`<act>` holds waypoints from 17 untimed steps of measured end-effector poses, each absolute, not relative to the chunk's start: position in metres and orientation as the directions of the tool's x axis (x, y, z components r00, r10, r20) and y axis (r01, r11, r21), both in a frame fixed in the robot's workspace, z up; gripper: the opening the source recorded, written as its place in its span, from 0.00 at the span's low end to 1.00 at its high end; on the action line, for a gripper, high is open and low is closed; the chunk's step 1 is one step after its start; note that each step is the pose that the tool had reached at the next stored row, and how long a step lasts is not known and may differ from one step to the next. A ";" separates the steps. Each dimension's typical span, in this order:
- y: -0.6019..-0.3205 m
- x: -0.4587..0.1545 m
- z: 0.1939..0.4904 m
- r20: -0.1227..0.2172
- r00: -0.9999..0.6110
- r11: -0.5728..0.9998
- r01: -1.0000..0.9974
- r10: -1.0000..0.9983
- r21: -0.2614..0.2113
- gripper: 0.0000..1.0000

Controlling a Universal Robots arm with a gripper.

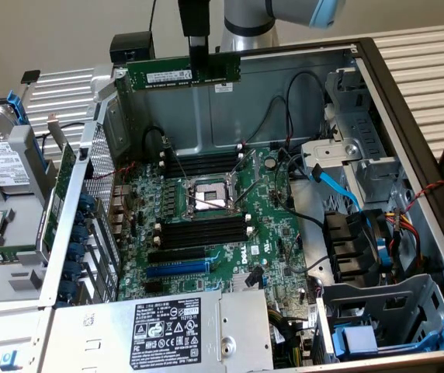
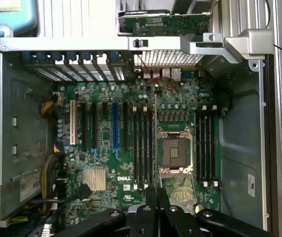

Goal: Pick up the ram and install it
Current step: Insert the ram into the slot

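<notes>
- Your tool (image 1: 198, 62) is pressed together on the ram (image 1: 168, 74), pinching it near the middle and holding it level above the open computer case (image 1: 191, 116).
- The pick-up looks done, but the install is not: the ram hangs well apart from the motherboard (image 1: 272, 233), and the black memory slots (image 1: 204, 231) on either side of the CPU socket (image 1: 206, 194) sit empty.
- In the wrist view the ram (image 2: 155, 138) shows edge-on as a thin line.
- You cannot make out its contact edge or notch, nor whether the slots' white end clips (image 1: 158, 226) stand open.

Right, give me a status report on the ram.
End effector shut on the ram. Ram held level, high above the motherboard, not yet in the slots. Cables near their ends, none across.
</notes>
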State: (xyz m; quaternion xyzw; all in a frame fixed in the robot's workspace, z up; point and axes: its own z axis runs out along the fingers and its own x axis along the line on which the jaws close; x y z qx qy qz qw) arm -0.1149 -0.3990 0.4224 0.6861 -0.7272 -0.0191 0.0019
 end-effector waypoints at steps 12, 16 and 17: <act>-0.394 -0.115 0.403 -0.024 -0.058 0.058 -0.998 -0.998 0.027 0.12; -0.394 -0.115 0.396 -0.025 -0.058 0.058 -0.998 -0.998 0.027 0.12; -0.394 -0.115 0.394 -0.025 -0.058 0.058 -0.998 -0.998 0.027 0.12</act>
